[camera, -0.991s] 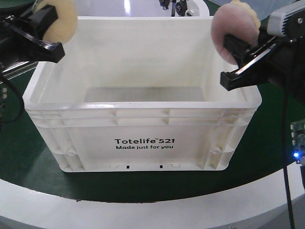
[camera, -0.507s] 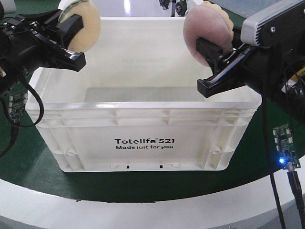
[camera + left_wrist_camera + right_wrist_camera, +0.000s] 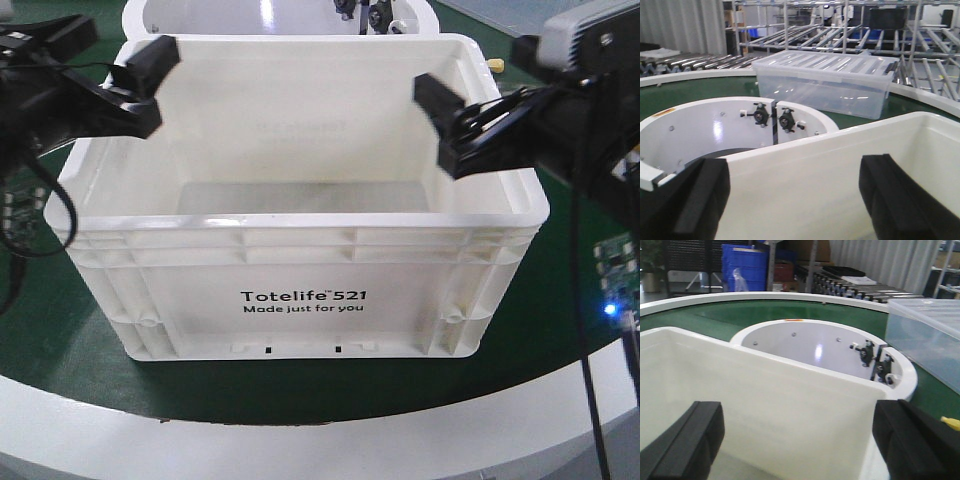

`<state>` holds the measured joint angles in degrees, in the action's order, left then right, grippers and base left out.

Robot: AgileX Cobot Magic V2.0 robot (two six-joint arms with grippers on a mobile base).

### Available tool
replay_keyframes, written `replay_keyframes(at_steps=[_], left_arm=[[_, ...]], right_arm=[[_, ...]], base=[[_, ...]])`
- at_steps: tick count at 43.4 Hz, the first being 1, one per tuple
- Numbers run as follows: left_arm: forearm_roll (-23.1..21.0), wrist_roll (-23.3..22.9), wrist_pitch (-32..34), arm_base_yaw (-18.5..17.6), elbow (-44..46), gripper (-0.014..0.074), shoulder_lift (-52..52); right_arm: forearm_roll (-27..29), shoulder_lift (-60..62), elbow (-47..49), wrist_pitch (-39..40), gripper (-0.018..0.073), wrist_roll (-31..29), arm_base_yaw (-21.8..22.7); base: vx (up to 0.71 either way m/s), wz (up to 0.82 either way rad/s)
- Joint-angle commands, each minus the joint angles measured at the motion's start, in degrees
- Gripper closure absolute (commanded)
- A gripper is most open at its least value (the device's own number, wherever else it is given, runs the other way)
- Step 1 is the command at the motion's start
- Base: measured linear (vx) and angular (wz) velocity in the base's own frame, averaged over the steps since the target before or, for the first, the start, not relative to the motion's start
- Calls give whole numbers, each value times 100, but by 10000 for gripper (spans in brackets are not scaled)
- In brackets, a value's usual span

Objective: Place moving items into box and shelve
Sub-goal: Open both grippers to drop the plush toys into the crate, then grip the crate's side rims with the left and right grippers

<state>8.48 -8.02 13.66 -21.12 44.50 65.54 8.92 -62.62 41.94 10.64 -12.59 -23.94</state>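
Note:
The box (image 3: 300, 300) is a large white crate printed "Totelife 521", standing on the green belt. My left gripper (image 3: 140, 90) hovers open over its left rim with nothing between the black fingers. My right gripper (image 3: 452, 128) hovers open over the right rim, also empty. In the left wrist view the left gripper (image 3: 797, 200) faces the box's inner wall (image 3: 820, 150). The right gripper (image 3: 800, 445) likewise looks down at the box wall (image 3: 765, 390). A small yellow item shows on the belt just beyond the box's right rim; the front wall hides most of the box floor.
A clear lidded bin (image 3: 825, 80) stands on the belt beyond the box. Right behind the box sits a white ring hub (image 3: 815, 340). Blue bins (image 3: 745, 267) and metal racks (image 3: 840, 25) stand further back. A circuit board with a blue light (image 3: 612, 290) hangs at right.
Both grippers moved in over the box and opened. The yellowish round item in the left and the pink one in the right are gone from view.

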Motion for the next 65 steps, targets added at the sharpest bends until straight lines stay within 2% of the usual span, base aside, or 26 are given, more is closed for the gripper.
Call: replay_keyframes(at_steps=[1, 11, 14, 18, 25, 26, 27, 41, 52, 53, 65], left_arm=[[-107, 28, 17, 263, 163, -3, -350], [-107, 149, -1000, 863, 163, 24, -741], [-107, 149, -1279, 1014, 163, 29, -833], [-107, 149, -1566, 1124, 169, 31, -899], [-107, 149, -1694, 1154, 169, 31, -899], [-107, 143, -1672, 1154, 169, 31, -899], [-107, 143, -1680, 1154, 169, 31, -899], [-107, 95, -1851, 1154, 169, 32, -899], [-107, 95, -1981, 1154, 169, 32, -899], [-107, 95, -1995, 1154, 169, 32, -899], [-107, 95, -1995, 1154, 169, 32, -899]], right_arm=[[51, 163, 154, 490, -55, -70, 363], [56, 277, 173, 193, -34, -63, 961], [101, 295, 269, -170, -31, -63, 1077], [141, 275, 552, -956, -30, -63, 1145], [141, 99, 1209, -2125, -30, -11, 1187], [123, -369, 2352, -3633, -30, 520, 1187], [116, -428, 2466, -3771, -29, 612, 1187], [79, -1188, 3575, -4874, 4, 1039, 1187], [140, -1746, 4074, -5568, 5, 1059, 1187], [386, -2101, 4231, -5875, 5, 1059, 1187], [587, -2386, 4231, -6092, 5, 1060, 1187]], base=[[0, 0], [0, 0], [0, 0], [0, 0], [0, 0], [0, 0], [0, 0], [0, 0], [0, 0], [0, 0], [0, 0]])
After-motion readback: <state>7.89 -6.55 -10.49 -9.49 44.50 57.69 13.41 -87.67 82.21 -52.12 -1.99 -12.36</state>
